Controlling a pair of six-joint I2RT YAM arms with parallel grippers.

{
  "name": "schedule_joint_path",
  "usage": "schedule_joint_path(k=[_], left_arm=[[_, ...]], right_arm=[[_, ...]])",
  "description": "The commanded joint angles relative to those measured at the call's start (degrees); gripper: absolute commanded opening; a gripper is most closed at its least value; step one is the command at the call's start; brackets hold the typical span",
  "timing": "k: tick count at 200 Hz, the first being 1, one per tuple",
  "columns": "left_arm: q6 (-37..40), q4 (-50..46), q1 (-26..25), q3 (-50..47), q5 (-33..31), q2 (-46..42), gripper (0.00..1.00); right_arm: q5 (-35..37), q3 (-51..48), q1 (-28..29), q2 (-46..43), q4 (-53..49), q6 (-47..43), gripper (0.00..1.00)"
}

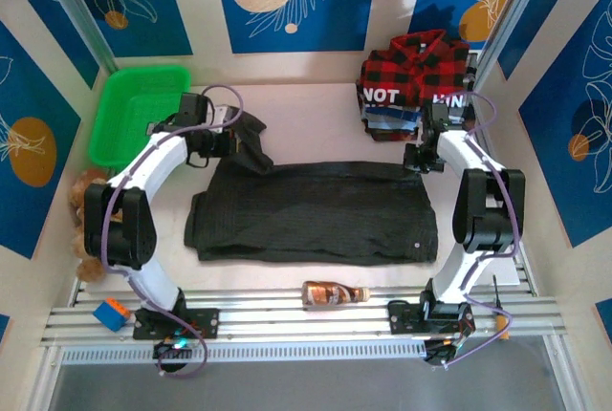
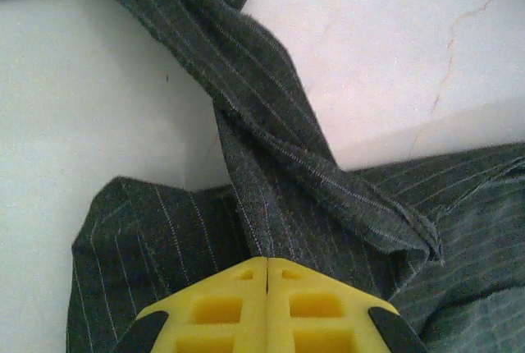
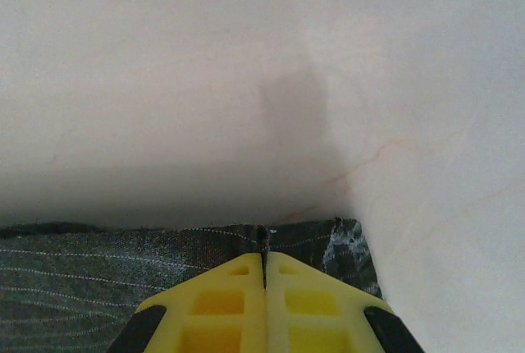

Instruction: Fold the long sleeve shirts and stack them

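Jaws, left and right, fully closed on charcoal shirt (image 1: 311, 210) edge.

Pale table (image 1: 316, 110) — charcoal shirt (image 1: 316, 215), plaid-topped stack (image 1: 411, 81), green basket (image 1: 141, 71)

A robot lab cell: arms (image 1: 143, 167) bolted to aluminium rails (image 1: 277, 320), white table (image 1: 316, 119) walled by blue leaf-printed panels (image 1: 296, 10).

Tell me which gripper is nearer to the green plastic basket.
Left. The left gripper is just right of the green plastic basket, shut on the charcoal shirt; the right gripper holds the shirt's opposite corner, well away.
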Motion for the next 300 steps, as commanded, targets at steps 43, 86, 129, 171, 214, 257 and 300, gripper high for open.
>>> schedule_joint_path(k=[43, 86, 129, 171, 214, 257, 300], left_arm=[[-1.7, -0.78, 0.37, -10.66, -0.85, -9.01, 0.0], [-3.54, -1.5, 0.36, -17.92, -4.14, -16.31, 0.0], [-4.56, -4.19, 0.42, -21.15, -9.71, -17.75, 0.0], [-5.0, -5.66, 0.42, -21.58, -13.16, -15.22, 0.0], [-6.5, -5.59, 0.36, -23.5, -14.69, -13.48, 0.0], [-9.09, -4.66, 0.12, -24.66, -15.04, -12.3, 0.0], [-12.3, -6.57, 0.1, -22.97, -17.0, -13.89, 0.32]], right_arm=[[-0.14, -6.24, 0.15, -4.58, 0.76, 1.33, 0.0], [0.56, -10.53, 0.13, -6.79, 1.54, 2.82, 0.0], [1.46, -13.22, 0.24, -7.85, 0.94, 5.06, 0.0], [3.02, -16.65, 1.32, -8.84, 0.39, 8.02, 0.01], [3.92, -17.82, 2.28, -8.43, 0.03, 9.31, 0.01], [6.66, -15.5, 2.57, -5.24, -3.53, 10.87, 0.04], [7.48, -14.12, 1.97, -6.51, -6.21, 13.5, 0.4]])
